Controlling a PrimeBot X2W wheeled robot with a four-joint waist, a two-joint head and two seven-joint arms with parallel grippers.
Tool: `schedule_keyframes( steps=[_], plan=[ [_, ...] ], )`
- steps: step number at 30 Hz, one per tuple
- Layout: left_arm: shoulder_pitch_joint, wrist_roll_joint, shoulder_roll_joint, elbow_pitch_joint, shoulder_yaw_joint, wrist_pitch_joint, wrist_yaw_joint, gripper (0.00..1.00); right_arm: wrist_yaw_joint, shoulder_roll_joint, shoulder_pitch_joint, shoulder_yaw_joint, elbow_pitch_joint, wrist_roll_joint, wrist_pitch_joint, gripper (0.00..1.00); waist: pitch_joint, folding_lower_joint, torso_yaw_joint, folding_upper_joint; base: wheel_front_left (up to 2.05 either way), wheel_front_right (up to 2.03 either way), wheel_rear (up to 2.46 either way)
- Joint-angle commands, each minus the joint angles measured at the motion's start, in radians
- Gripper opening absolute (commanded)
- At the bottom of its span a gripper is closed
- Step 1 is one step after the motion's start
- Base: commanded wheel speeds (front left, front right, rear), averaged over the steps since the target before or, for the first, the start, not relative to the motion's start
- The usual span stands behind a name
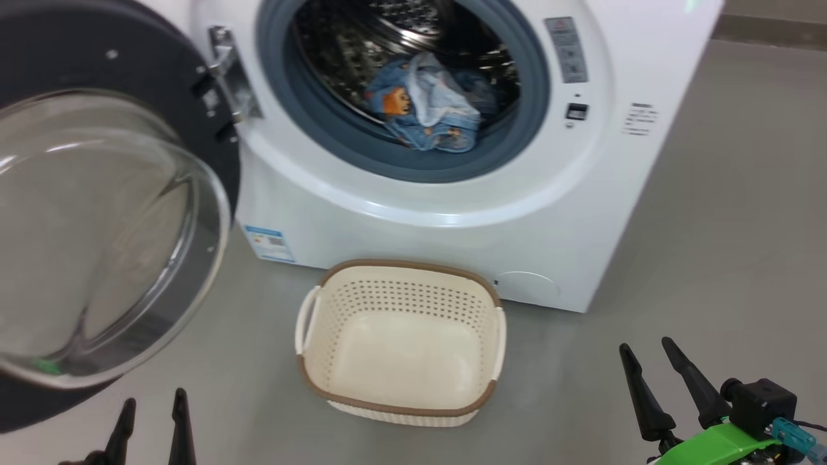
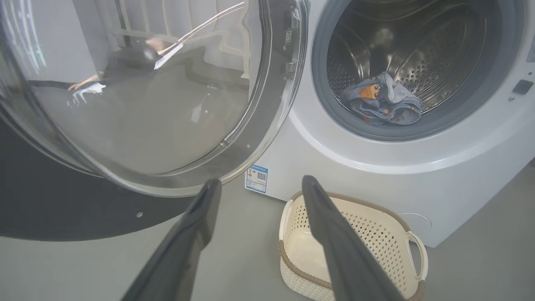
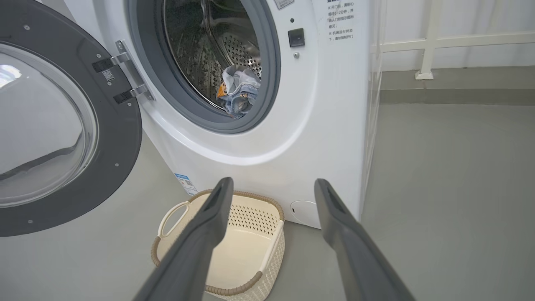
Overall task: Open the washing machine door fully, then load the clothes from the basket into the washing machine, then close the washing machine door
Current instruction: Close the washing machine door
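**Closing stage.** The washing machine door (image 1: 103, 213) stands swung out to the left of the washing machine (image 1: 452, 226), its inner face and glass bowl toward the room. The clothes (image 1: 426, 106), 1 bundle of denim-blue and pale fabric, lie in the drum (image 1: 362, 45) behind the gasket (image 1: 400, 165). The basket (image 1: 400, 266), on the floor before the machine, holds nothing. The left gripper (image 1: 155, 397) and right gripper (image 1: 645, 344) hover low, fingers spread, each carrying nothing. Judged best: the left gripper, nearer the door, reaches behind its free edge, far from the hinge (image 1: 226, 71), and sweeps it steadily shut until it latches.
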Motion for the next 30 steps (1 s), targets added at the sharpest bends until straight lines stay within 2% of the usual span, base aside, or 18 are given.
schedule_keyframes(
  steps=[1,16,30],
  plan=[
    [0.000,-0.008,0.011,-0.028,0.028,-0.006,0.012,1.00,0.002,-0.017,-0.027,0.031,-0.017,0.014,-0.005,1.00,-0.014,0.0000,0.086,0.0000,0.00,0.00,0.00],
    [0.037,-0.042,0.011,-0.042,0.016,-0.006,0.028,1.00,0.002,-0.022,-0.024,0.076,-0.004,0.022,-0.005,1.00,-0.034,0.0000,0.260,0.0000,0.00,0.00,0.00],
    [0.073,-0.075,0.011,-0.094,0.019,-0.006,0.056,1.00,0.002,-0.029,-0.055,0.120,0.012,0.033,-0.005,1.00,-0.027,0.0000,0.269,0.0000,0.00,0.00,0.00]
  ],
)
